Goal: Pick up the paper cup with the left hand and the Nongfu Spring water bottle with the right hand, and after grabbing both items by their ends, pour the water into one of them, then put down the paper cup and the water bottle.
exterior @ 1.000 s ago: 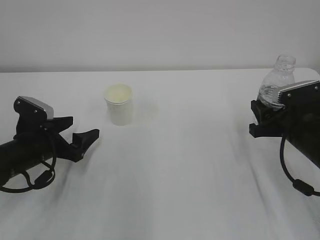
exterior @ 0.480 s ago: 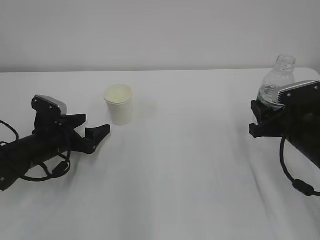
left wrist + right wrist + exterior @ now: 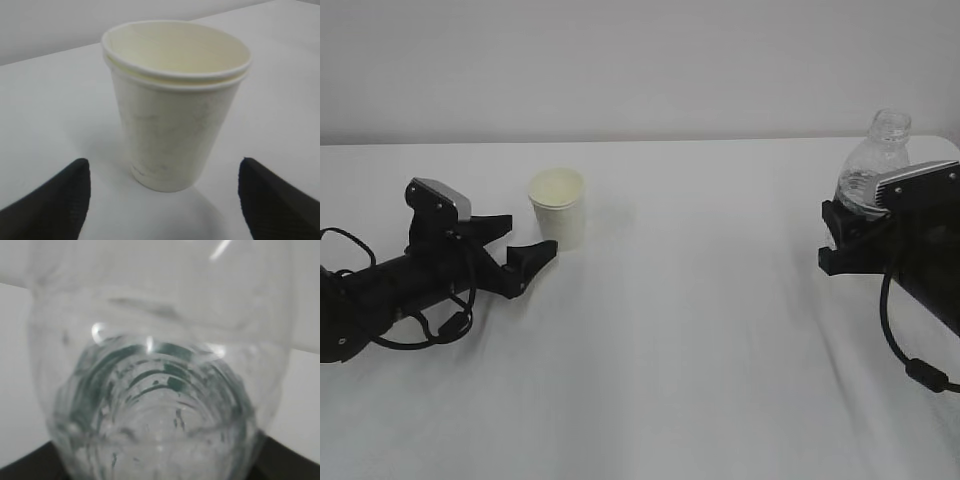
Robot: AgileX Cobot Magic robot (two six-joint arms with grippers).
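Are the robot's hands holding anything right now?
The right hand holds the water bottle by its lower body. The left hand holds nothing; its open jaws flank the paper cup.

No readable text, brand, number or sign was found in any view. The paper cup was seen plain white at frame centre, and only blurred dark green was made out through the clear water bottle.

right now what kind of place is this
Probably a lab or test bench for robot trials, not a home: a bare white table against a blank wall, with only a paper cup, a capless water bottle and two black robot arms.
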